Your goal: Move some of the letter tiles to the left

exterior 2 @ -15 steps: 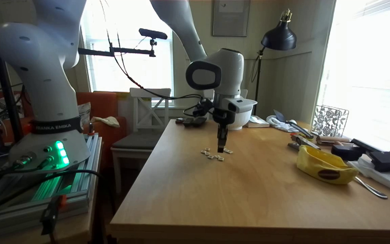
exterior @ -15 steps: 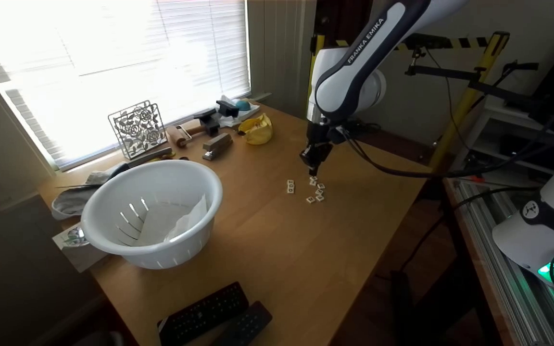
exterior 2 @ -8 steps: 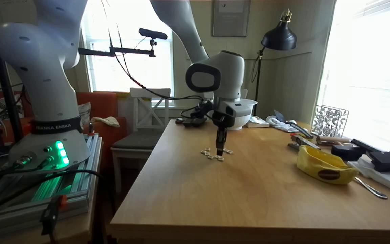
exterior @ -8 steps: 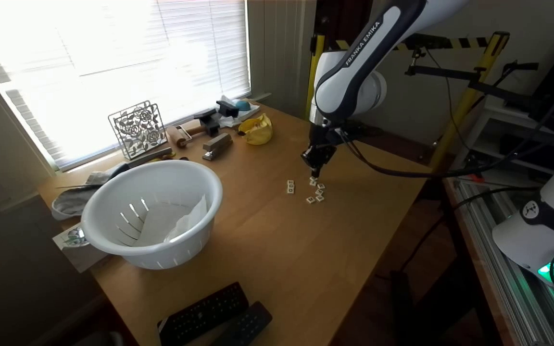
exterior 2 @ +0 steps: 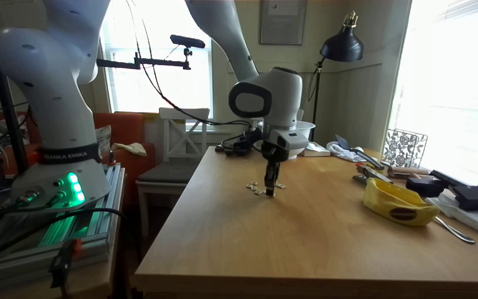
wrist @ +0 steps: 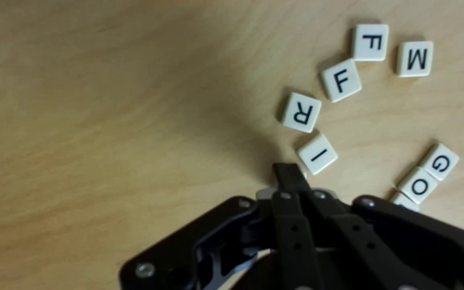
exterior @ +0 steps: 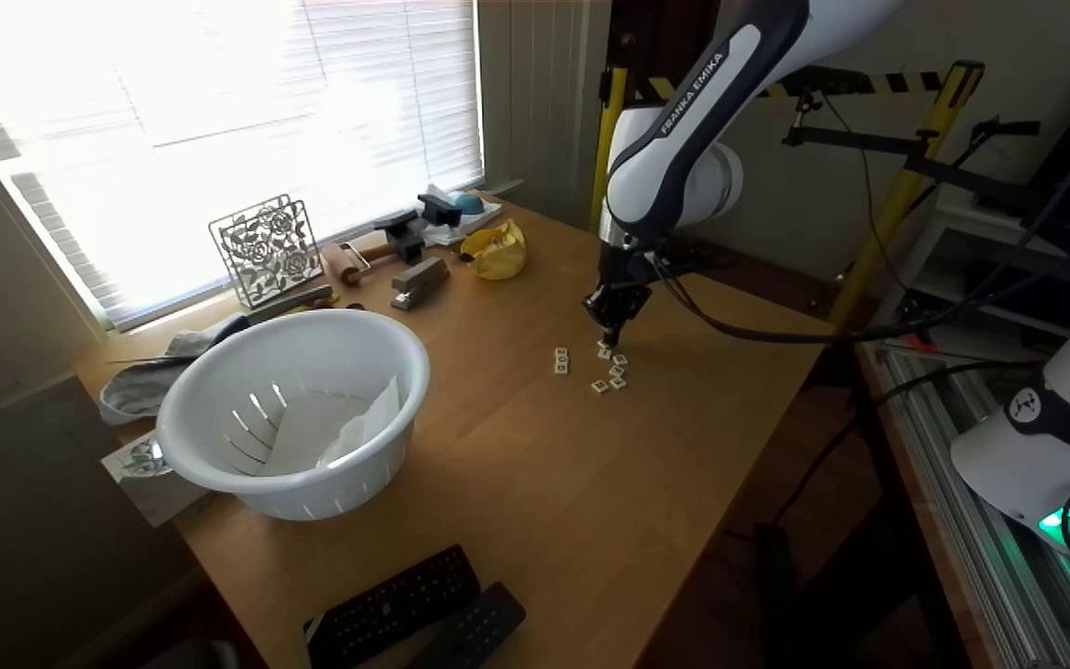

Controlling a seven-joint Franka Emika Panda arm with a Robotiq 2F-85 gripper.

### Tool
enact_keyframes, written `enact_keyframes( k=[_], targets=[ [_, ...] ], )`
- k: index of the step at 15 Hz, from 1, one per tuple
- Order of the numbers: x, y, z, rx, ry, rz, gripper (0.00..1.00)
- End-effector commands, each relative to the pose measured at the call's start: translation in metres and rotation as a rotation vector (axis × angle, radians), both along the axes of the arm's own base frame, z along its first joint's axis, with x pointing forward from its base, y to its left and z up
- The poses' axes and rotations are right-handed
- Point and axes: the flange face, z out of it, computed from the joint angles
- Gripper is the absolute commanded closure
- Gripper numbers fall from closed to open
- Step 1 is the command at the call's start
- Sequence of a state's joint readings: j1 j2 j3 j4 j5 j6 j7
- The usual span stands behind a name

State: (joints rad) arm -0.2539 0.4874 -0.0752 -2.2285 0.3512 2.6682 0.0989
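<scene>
Where letter tiles lie, broad tabletop separates them from edges.

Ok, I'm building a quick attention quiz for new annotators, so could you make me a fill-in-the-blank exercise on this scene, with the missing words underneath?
1. In the wrist view, the G tile touches a neighbouring tile marked with the letter ____.
2. In that view, the two matching tiles both show the letter ____.
3. Of open and shut, the gripper is ____.
4. In an exterior view, the slotted bowl is coloured ____.

Missing words: O; F; shut; white.
</scene>
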Motion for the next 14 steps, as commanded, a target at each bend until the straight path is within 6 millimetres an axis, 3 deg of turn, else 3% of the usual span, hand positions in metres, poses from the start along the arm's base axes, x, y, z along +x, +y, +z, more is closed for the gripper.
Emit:
enact_keyframes(
  k=[1, 14],
  targets=[
    [0.01, -0.004, -0.008, 0.002, 0.004, 0.008, 1.0],
    [0.039, 0.012, -0.015, -0.031, 0.007, 0.293, 1.0]
  ],
)
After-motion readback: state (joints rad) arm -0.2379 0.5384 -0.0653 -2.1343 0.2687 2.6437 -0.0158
